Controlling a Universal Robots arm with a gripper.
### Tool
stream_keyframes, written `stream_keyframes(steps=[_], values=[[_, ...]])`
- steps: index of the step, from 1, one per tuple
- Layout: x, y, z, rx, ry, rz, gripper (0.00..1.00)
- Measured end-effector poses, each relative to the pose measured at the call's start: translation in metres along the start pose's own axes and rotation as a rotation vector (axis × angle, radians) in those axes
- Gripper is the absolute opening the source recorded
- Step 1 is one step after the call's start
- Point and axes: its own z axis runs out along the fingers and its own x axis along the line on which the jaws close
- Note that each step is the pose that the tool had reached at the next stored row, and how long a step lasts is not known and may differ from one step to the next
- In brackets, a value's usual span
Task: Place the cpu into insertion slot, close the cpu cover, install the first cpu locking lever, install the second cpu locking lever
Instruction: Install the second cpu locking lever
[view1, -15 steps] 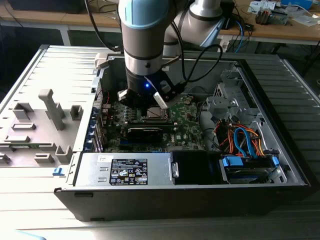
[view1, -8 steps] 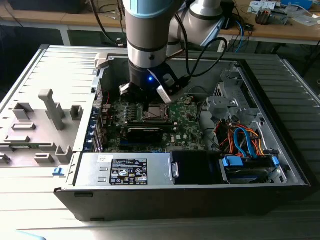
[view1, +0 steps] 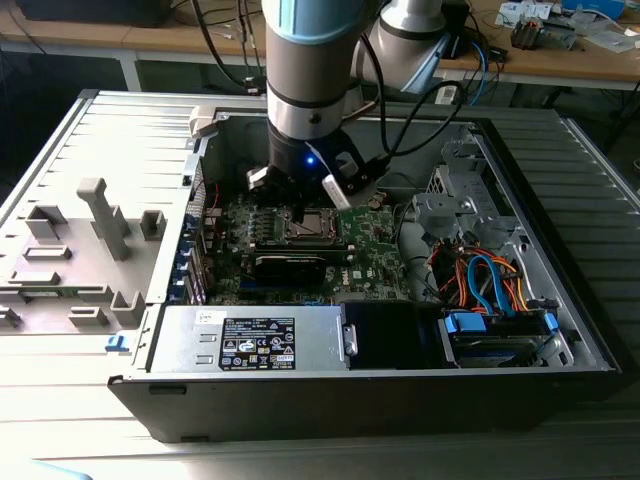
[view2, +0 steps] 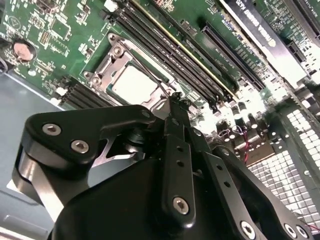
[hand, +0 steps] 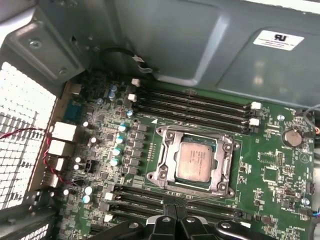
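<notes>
Fingers pressed together at the socket's lever wire.
Gripper (view2: 172, 102) is closed, tips touching a thin locking lever (view2: 150, 75) beside the cpu cover (hand: 196, 161); cpu (hand: 197, 160) sits in the insertion slot. Springy wire could slip off.

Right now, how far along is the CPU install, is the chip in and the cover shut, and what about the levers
The cpu already sits in the insertion slot, and the cpu cover looks closed flat around it. In hand: the gripper is right at the socket's edge, where a thin wire locking lever runs by its tip. Left: whether either lever is latched cannot be told, so count both as unconfirmed.
</notes>
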Motion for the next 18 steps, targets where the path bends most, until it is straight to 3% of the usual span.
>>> stream_keyframes(steps=[3,5,7,8,9,10,13,14,15,16,18], values=[[0.0000,-0.0002,0.0013,0.0055,-0.0042,0.041,0.11],[0.0000,-0.0003,0.0015,0.0086,-0.0003,0.053,0.11],[0.0001,-0.0002,0.0017,0.0066,0.0221,0.066,0.11],[0.0000,-0.0003,0.0017,0.0046,0.0434,0.074,0.11],[-0.0003,-0.0004,0.0017,0.0042,0.0535,0.077,0.11],[-0.0010,-0.0006,0.0019,0.0048,0.0583,0.079,0.11],[-0.0086,-0.0022,0.0027,0.0032,0.0681,0.081,0.11],[-0.0088,-0.0023,0.0033,-0.0042,0.0683,0.081,0.11],[-0.0088,-0.0024,0.0036,-0.0200,0.0661,0.081,0.11],[-0.0088,-0.0025,0.0045,-0.0273,0.0649,0.080,0.11],[-0.0088,-0.0028,0.0056,-0.0276,0.0652,0.080,0.11]])
